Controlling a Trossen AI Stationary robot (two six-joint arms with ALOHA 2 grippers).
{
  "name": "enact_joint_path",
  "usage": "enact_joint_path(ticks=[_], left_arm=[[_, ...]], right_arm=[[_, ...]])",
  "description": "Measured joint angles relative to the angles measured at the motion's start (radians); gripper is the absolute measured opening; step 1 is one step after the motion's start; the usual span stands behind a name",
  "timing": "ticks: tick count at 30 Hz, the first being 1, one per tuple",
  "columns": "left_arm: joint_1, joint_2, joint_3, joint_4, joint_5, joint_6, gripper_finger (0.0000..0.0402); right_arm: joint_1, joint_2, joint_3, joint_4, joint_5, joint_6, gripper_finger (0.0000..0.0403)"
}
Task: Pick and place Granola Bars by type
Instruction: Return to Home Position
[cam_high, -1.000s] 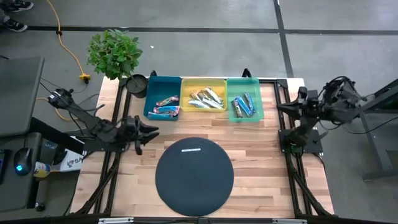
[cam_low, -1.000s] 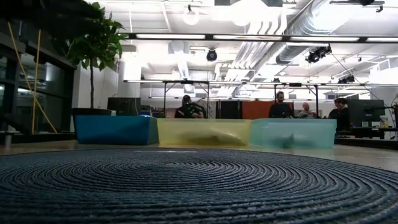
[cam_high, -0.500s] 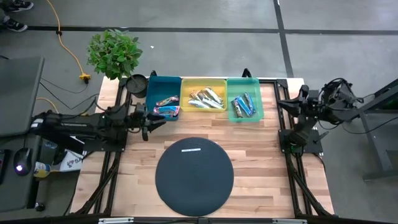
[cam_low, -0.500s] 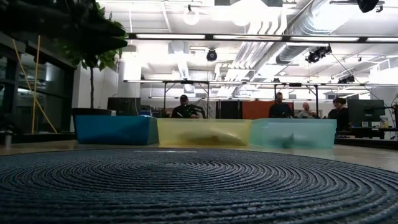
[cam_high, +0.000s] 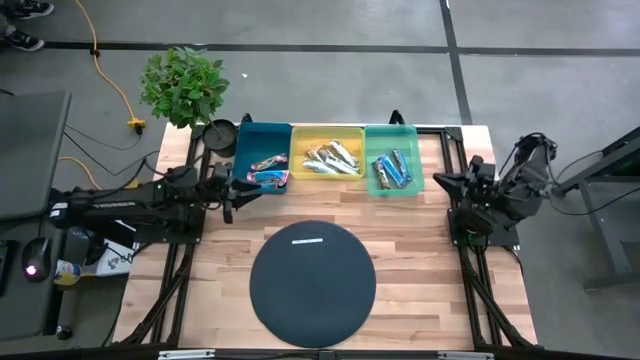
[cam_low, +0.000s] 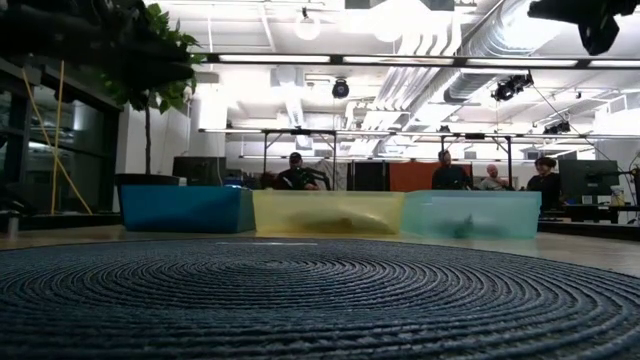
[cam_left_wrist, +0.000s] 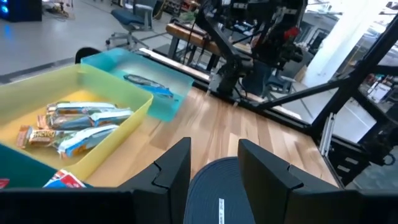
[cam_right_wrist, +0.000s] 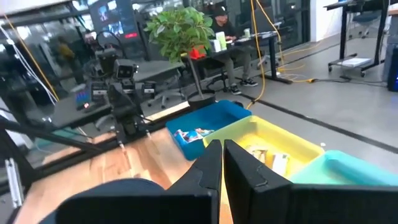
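Note:
The granola bars lie sorted in three bins along the table's far edge. Pink-red ones (cam_high: 265, 172) are in the blue bin (cam_high: 262, 135), silver-white ones (cam_high: 330, 158) in the yellow bin (cam_high: 327, 132), and blue ones (cam_high: 390, 168) in the teal bin (cam_high: 392, 130). My left gripper (cam_high: 240, 190) hovers open by the blue bin's near left corner; its wrist view shows it (cam_left_wrist: 214, 165) above the table with the silver-white bars (cam_left_wrist: 74, 124) ahead. My right gripper (cam_high: 437, 180) is shut, near the table's right side, level with the teal bin's near edge.
A round dark woven mat (cam_high: 312, 283) covers the middle and near part of the wooden table (cam_high: 420, 250). A potted plant (cam_high: 183, 85) stands at the far left corner. People sit at desks in the room behind (cam_low: 450, 175).
My left arm has swung toward the far edge, bringing its gripper from beside the mat's left rim up to the blue bin's near left corner. My right arm has folded lower at the table's right side and now shows at the low view's upper right.

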Motion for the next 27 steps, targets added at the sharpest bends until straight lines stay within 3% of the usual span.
enact_joint_path(ticks=[8, 16, 22, 27], left_arm=[[0.000, -0.148, 0.000, -0.124, -0.033, -0.016, 0.0131], [0.000, -0.208, -0.130, 0.017, -0.034, -0.071, 0.0131], [0.000, -0.207, -0.186, 0.116, -0.043, -0.090, 0.0131], [0.000, -0.207, -0.187, 0.115, -0.063, -0.083, 0.0131]], right_arm=[[-0.001, -0.146, -0.138, 0.288, 0.000, -0.244, 0.0000], [-0.008, -0.217, -0.329, 0.636, -0.063, -0.398, 0.0000], [-0.107, -0.218, -0.444, 0.953, -0.185, -0.605, 0.0000], [-0.248, -0.218, -0.512, 1.008, -0.303, -0.624, 0.0000]])
